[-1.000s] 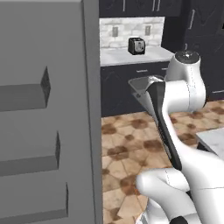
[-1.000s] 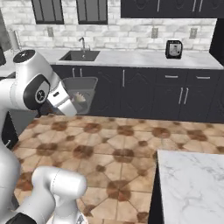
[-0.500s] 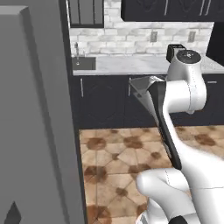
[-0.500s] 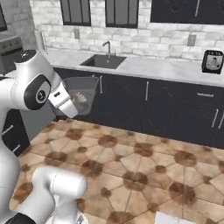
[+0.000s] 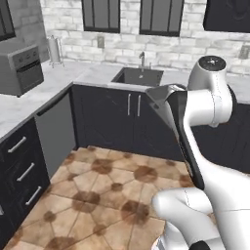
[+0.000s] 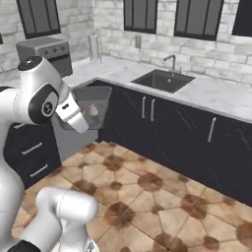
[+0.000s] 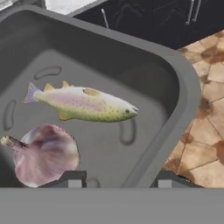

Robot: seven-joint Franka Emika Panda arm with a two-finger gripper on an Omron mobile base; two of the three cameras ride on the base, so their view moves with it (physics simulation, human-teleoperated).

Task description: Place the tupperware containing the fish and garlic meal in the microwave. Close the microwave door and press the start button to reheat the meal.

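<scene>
The tupperware (image 7: 131, 87) is carried in the air by the hand (image 7: 117, 178), above the tiled floor (image 6: 162, 197) and in front of the dark cabinets that run below the sink (image 6: 165, 80). The hand's two fingertips stand either side of the container's near rim, clamped on it as far as the hand view shows. Inside the container lies the fish and garlic meal: a whole speckled fish (image 7: 83, 103) across the middle and a garlic bulb (image 7: 43, 155) beside it, nearer the fingertips. In the right base view the grey container (image 6: 93, 101) is held tilted at the end of the arm, well clear of the sink surface (image 6: 216, 98). A grey appliance (image 5: 19, 68) stands on the corner surface to the left of the sink; whether it is the microwave cannot be told from here. Judged progress: the pick-up is done and transport is under way. Still outstanding are placing the container inside, shutting the door, and pressing start.
</scene>
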